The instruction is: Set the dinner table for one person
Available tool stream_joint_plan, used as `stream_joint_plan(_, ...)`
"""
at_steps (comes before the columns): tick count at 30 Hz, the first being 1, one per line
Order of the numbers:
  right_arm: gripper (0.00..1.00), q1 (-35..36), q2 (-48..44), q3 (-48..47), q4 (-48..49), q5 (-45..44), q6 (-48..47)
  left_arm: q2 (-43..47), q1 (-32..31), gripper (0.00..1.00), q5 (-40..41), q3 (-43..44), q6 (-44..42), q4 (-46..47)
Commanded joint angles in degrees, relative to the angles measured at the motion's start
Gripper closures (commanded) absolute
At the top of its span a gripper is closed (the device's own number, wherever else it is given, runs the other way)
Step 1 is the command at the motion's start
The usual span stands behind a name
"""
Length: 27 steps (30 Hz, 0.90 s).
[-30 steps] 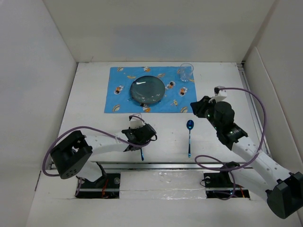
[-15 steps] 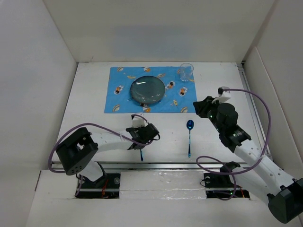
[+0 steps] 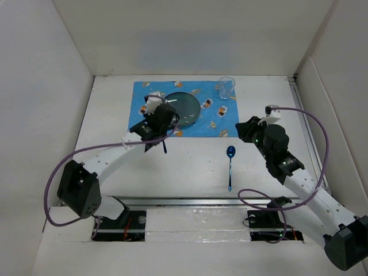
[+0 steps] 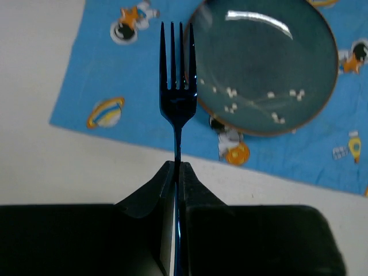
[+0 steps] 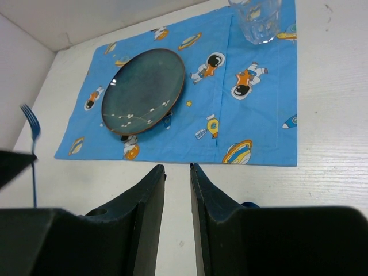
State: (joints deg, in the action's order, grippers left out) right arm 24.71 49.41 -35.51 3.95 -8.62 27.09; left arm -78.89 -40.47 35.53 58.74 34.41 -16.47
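Left gripper is clamping the fork by its thin handle. I'm holding its tines over the placemat on the dinner table, beside the plate. Being light, stiff, slick metal, it is likely pivoting if gripped loosely.

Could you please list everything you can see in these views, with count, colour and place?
dinner table: one, white, under everything.
placemat: one, blue with space cartoons, far middle of the table.
plate: one, dark teal, on the placemat, about its middle.
glass: one, clear, on the placemat's far right corner.
spoon: one, blue, on bare table just near of the placemat's right end.
fork: one, dark blue, held by its handle beside the plate's left side.
left pincer: one, black, shut on the fork.
right pincer: one, black, slightly open, empty, right of the spoon.
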Motion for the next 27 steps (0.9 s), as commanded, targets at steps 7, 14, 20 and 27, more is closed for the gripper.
stream_joint_plan(7,0.70,-0.9,2.1,0.3,3.4,0.3,-1.5,-22.2,17.2,1.00,-9.2,23.2,-27.6,5.0)
stream_joint_plan(14,0.70,-0.9,3.4,-0.1,3.3,1.1,-1.9,-31.7,18.9,1.00,-9.6,31.2,-33.1,5.3)
stream_joint_plan(20,0.70,-0.9,4.6,-0.7,2.6,1.3,-2.2,-36.6,22.9,1.00,-12.8,37.2,-34.1,5.0)
stream_joint_plan(27,0.70,-0.9,4.8,-1.0,2.9,2.6,-2.2,-40.8,24.8,1.00,-14.9,38.2,-33.7,6.4)
